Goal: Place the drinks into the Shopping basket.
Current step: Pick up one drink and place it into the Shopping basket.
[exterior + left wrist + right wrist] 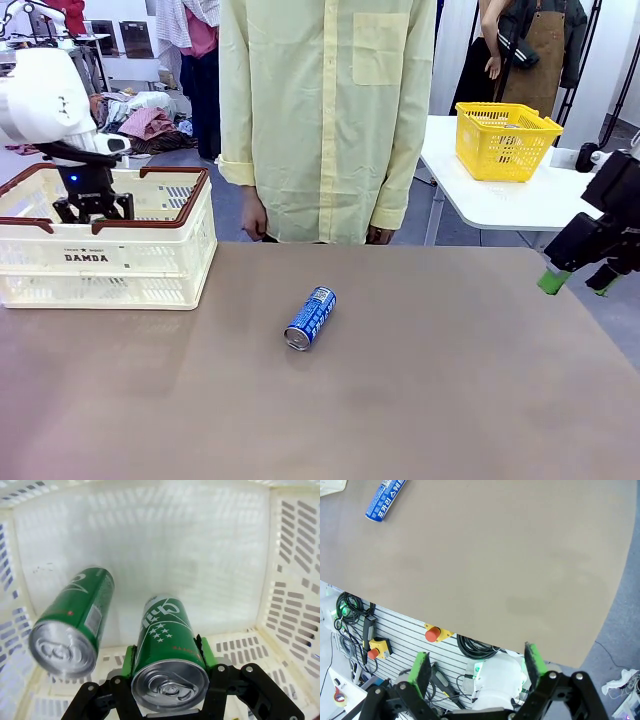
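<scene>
The left end effector [92, 208] hung inside the Shopping basket [150, 262], which sat on the brown worktop [420, 400] at the robot's left. In the left wrist view its green pads [129, 661] were pressed against both sides of a green can [167, 640], so it was closed partway, to the width of the can, and had firm hold of it. The can's silver top faced the camera and its body pointed down towards the white basket floor; whether its base touched the floor could not be told. A second green can [72, 622] was inside the basket too, just beside the held one and apart from it, close to a slotted side wall, with its top likewise turned to the camera.

A blue can [310, 318] with white print lay on its side near the middle of the worktop, well apart from the basket, its silver end turned towards the robot.

The right end effector [575, 285] hovered past the worktop's right edge, fingers spread wide with nothing between them.

A person [325, 120] in a pale yellow shirt stood at the far edge, hands hanging down. Behind, a yellow mesh basket [505, 140] sat on a white table [520, 205]
</scene>
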### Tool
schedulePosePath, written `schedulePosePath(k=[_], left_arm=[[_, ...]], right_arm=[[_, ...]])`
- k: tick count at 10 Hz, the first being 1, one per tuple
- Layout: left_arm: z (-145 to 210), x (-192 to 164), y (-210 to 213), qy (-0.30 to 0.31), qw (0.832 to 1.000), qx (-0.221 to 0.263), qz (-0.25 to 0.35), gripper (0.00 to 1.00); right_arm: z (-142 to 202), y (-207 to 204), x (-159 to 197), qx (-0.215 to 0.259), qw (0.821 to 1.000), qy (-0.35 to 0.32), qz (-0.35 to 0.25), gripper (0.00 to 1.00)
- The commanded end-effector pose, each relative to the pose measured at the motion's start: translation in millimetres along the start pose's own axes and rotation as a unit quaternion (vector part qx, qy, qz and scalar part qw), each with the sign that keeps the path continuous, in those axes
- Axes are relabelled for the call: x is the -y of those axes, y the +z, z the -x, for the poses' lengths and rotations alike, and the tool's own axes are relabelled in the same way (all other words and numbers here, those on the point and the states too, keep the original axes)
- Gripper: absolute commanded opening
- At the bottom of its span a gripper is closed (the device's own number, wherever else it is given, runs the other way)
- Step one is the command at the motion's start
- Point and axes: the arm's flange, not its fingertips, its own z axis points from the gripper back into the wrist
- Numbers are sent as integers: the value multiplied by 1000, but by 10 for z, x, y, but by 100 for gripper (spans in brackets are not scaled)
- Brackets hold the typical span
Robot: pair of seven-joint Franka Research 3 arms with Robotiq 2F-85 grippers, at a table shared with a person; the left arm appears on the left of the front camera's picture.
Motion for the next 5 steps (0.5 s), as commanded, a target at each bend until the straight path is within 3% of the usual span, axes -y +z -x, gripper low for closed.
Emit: schedulePosePath(k=[1,5], left_arm=[[-95,8,-6,-7,1000,-22,9,0],[-197,62,-149,-13,999,-34,-5,0]], right_arm=[[-4,16,3,-1,1000,1,0,100],[-4,16,3,-1,1000,1,0,100]])
